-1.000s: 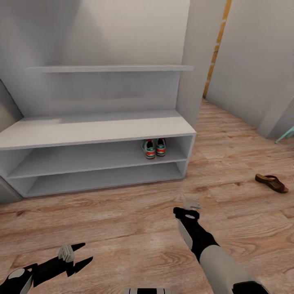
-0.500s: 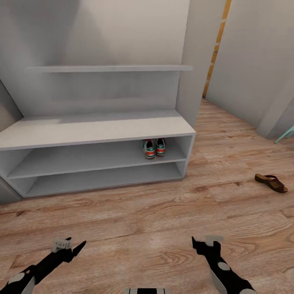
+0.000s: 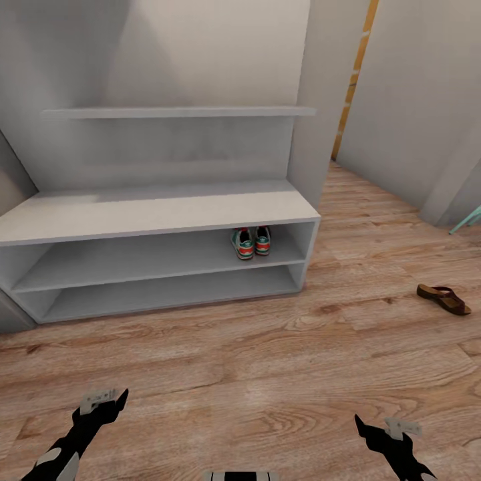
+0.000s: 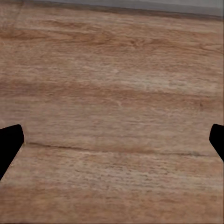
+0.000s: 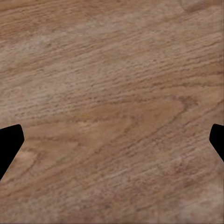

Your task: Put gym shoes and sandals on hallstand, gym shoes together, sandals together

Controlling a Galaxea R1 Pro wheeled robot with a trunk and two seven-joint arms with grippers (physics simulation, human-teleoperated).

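Low over the light-brown wood-grain plank floor (image 3: 240,374), both arms drawn in near the base. Left gripper (image 3: 100,401) black, fingers (image 4: 9,144) spread wide, empty. Right gripper (image 3: 387,431) likewise splayed and empty above bare planks. Ahead, pair of cream-white sneakers with green stripes (image 3: 252,242) side by side on upper shelf of light-grey low hallstand (image 3: 153,214). Off right, one dark-brown strap sandal (image 3: 443,298) flat on floor.
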